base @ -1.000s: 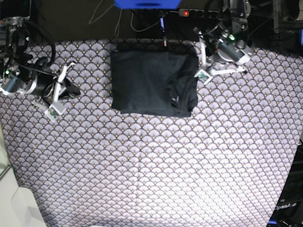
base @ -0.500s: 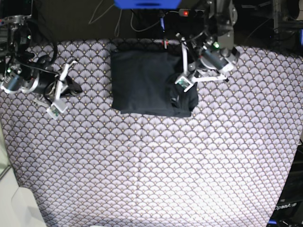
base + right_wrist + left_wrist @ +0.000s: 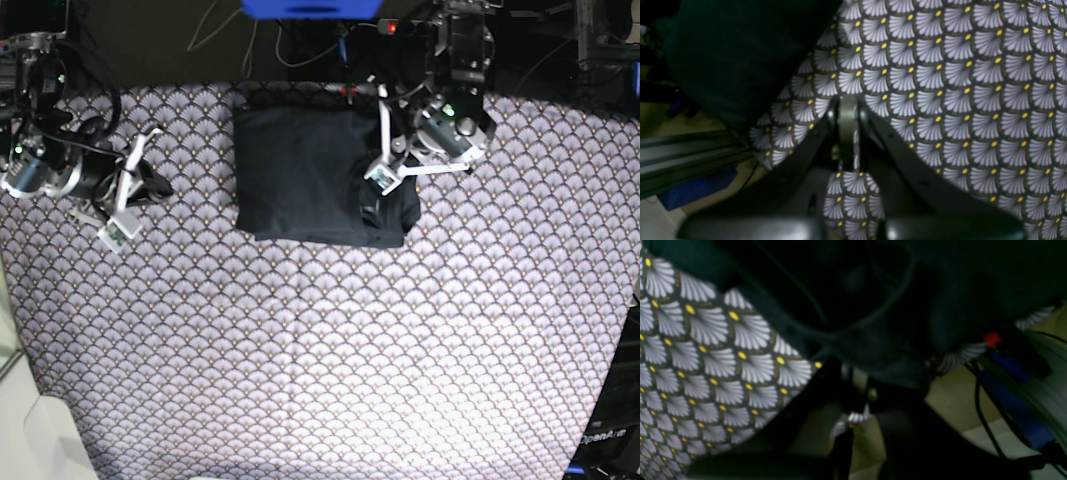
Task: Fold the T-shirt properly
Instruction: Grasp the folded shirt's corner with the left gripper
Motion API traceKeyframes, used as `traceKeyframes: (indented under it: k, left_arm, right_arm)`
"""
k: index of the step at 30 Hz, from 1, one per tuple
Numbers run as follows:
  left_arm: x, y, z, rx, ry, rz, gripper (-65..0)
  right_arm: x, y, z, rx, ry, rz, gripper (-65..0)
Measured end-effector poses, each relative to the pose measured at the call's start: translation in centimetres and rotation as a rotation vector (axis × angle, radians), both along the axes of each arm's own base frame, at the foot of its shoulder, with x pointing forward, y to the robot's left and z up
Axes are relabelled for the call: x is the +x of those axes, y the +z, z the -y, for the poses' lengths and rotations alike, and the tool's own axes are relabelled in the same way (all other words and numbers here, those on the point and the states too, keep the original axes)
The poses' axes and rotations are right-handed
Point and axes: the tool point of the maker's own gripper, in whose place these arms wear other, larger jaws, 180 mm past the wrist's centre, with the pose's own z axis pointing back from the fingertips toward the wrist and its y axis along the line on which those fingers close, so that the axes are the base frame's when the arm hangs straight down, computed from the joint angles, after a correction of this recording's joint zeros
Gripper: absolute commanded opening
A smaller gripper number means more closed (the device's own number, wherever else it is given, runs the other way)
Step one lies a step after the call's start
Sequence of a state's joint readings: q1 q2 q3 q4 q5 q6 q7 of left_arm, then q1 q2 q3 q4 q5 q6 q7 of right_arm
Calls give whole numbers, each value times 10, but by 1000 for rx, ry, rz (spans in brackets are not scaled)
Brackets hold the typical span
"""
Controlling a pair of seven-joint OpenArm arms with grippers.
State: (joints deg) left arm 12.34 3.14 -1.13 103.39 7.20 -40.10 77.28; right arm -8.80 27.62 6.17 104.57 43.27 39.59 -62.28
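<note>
The plain black soft-fabric T-shirt (image 3: 315, 175) is lying folded into a rectangle at the far middle of the worktop, on the white-grey scallop-patterned cloth (image 3: 330, 350). The left gripper (image 3: 372, 200) is sitting fully closed over the shirt's right edge, gripping nothing visible. The right gripper (image 3: 150, 187) is held closed and empty above the cloth, well apart from the shirt.

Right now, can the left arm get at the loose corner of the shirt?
Probably yes. The left end effector already sits over the T-shirt at its rumpled right side, shut, and nothing stands between them. The right end effector is held apart, above the patterned cloth.
</note>
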Motion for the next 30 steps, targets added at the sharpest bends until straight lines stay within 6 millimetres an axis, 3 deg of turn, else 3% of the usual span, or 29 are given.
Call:
traceKeyframes:
  k: [6, 13, 21, 26, 30]
  left_arm:
    - [7, 2, -7, -46, 90, 14, -650]
    - [35, 12, -17, -37, 124, 69, -650]
    - [67, 33, -1, -83, 126, 149, -650]
    - [71, 19, 5, -83, 123, 90, -650]
    - [75, 31, 0, -66, 127, 105, -650]
  right_arm:
    - [0, 0, 0, 0, 0, 0, -650]
    - [1, 1, 0, 1, 0, 4, -650]
    - [1, 1, 0, 1, 0, 3, -650]
    - [-1, -1, 0, 1, 0, -2, -650]
    - [-9, -7, 0, -1, 1, -27, -650]
